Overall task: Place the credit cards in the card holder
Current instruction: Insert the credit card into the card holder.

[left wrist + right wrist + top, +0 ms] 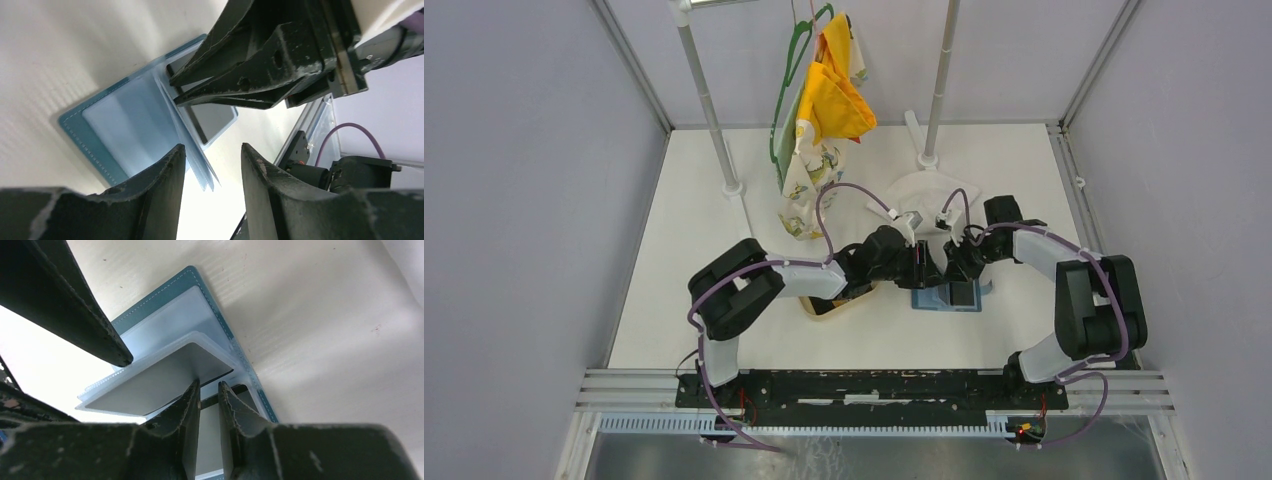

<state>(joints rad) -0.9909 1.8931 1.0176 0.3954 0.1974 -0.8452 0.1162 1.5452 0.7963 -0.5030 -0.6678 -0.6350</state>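
The card holder (927,303) lies open on the white table, blue with clear sleeves (130,115) (152,302). A dark credit card (962,294) sits in its right-hand pocket (212,120) (235,407). A raised sleeve leaf shows the card's grey reflection (155,377). My left gripper (921,265) (212,147) stands open over the sleeves' free edges, and one of its fingers (75,300) touches the raised leaf. My right gripper (951,272) (209,382) hovers at the leaf's fold. Its jaws are a narrow gap apart with nothing pinched between them. Its fingers (240,80) reach in from above.
A tan oval tray (824,305) lies just left of the card holder, partly under my left arm. Yellow and patterned cloths (829,110) hang from a rack with two poles (709,110) at the back. A white round object (929,190) sits behind the grippers.
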